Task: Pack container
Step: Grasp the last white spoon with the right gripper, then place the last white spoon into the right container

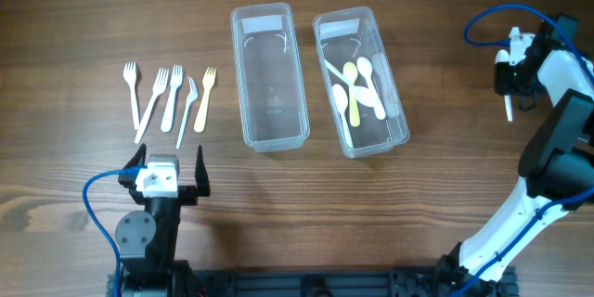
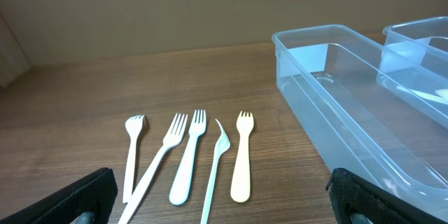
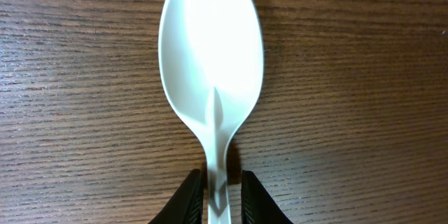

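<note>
Several plastic forks [image 1: 172, 97] lie in a row at the left; they also show in the left wrist view [image 2: 187, 159]. An empty clear container [image 1: 243, 83] stands at centre and also shows in the left wrist view [image 2: 308, 91]. A second clear container [image 1: 399, 111] beside it holds several spoons [image 1: 357, 88]. My left gripper [image 1: 172, 172] is open and empty, just short of the fork handles [image 2: 224, 206]. My right gripper [image 1: 509, 88] at the far right is closing on the handle of a white spoon [image 3: 211, 49], low over the bare wood.
The second container's corner shows at the right edge of the left wrist view [image 2: 420, 42]. Blue cables run along both arms. The right arm's base stands at the front right [image 1: 501, 241].
</note>
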Motion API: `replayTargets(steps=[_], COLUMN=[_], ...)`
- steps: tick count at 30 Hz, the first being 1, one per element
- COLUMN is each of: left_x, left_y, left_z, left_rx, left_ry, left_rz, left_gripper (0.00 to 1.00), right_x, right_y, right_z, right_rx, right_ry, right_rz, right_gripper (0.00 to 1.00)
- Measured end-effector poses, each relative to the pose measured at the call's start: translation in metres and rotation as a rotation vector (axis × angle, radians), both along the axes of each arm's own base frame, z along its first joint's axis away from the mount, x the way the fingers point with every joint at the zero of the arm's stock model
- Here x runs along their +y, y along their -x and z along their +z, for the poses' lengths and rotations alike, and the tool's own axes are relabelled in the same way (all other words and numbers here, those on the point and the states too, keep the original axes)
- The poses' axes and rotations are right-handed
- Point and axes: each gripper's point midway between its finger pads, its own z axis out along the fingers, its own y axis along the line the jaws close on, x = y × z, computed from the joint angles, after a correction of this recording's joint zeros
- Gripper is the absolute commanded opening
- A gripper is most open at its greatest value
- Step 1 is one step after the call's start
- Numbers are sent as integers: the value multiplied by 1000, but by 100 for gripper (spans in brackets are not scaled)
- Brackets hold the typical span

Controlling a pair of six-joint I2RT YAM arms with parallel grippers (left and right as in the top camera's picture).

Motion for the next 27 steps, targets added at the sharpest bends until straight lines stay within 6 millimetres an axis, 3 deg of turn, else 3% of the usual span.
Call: replayTargets(steps=[5,9,22,25,27], left_x=[0,0,0,0,0], left_y=[0,0,0,0,0], left_z=[0,0,0,0,0], left_rx=[0,0,0,0,0], left_ry=[0,0,0,0,0], left_rz=[0,0,0,0,0], left_gripper=[100,100,100,100,100], right_x=[7,18,41,45,49], right_y=[-3,-5,-5,-7,-12], right_z=[0,-1,0,9,28], right_rx=[-17,-32,-56,-77,-118], right_ry=[-41,-100,-271,-292,-294], right_rz=[8,21,-83,-87,-77], right_gripper=[16,4,4,4,4])
